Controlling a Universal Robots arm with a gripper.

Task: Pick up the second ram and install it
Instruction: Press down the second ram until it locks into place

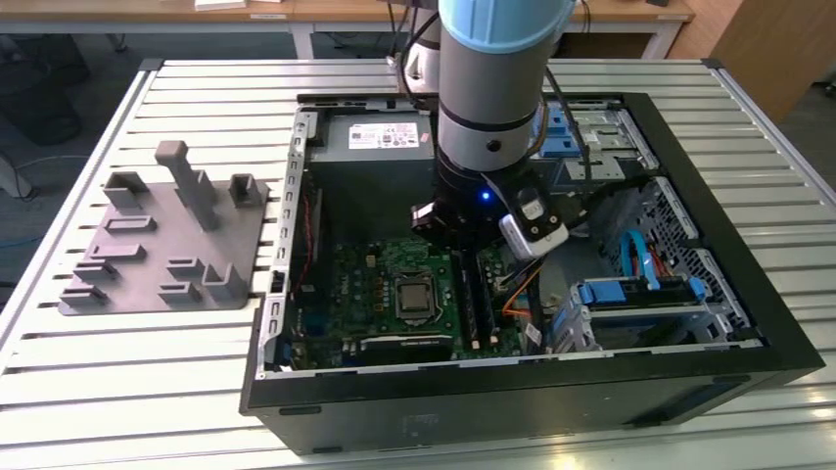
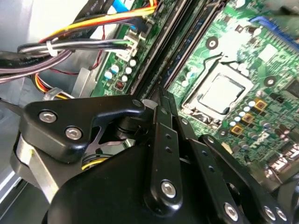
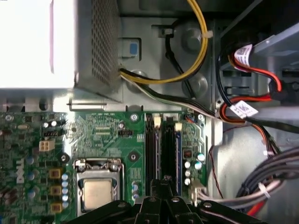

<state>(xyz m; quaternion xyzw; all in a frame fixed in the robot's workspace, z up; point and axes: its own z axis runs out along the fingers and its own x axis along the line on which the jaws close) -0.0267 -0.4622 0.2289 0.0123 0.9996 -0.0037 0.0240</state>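
Looks to be the second ram [image 3: 167,154]: a thin dark strip standing on edge in the row of memory slots [image 3: 151,154], seen in the first wrist view straight ahead of the fingertips. Cannot tell whether it is fully seated or only resting in the slot mouth.

Judged light, stiff and flat, yet fragile. Tolerates no bending and no skewed push, and is likely slick on its faces. Best taken by the long upper edge near the middle, gripped across the thin way, well away from the contact edge that goes into the slot.

Pincer [image 3: 163,184] drawn together to a narrow point right over that strip, with no gap to speak of between the tips. The tips are not pinching the stick's top edge; whether they are bearing on it cannot be told. Same tight closure in the second wrist view, pincer [image 2: 161,95] aimed along the slots.

Around the slots, a green motherboard [image 3: 107,135] with the silver processor socket [image 3: 97,193] just beside them. Beyond the board, a grey power supply [image 3: 93,51] and a bundle of coloured cables [image 3: 196,60].

In the exterior view, the arm [image 1: 490,117] reaches down at the centre of the frame into the open computer case [image 1: 731,245]. On the exterior view's left, a grey fixture plate [image 1: 170,245] lies on the slatted surface [image 1: 78,362], close beside the case.
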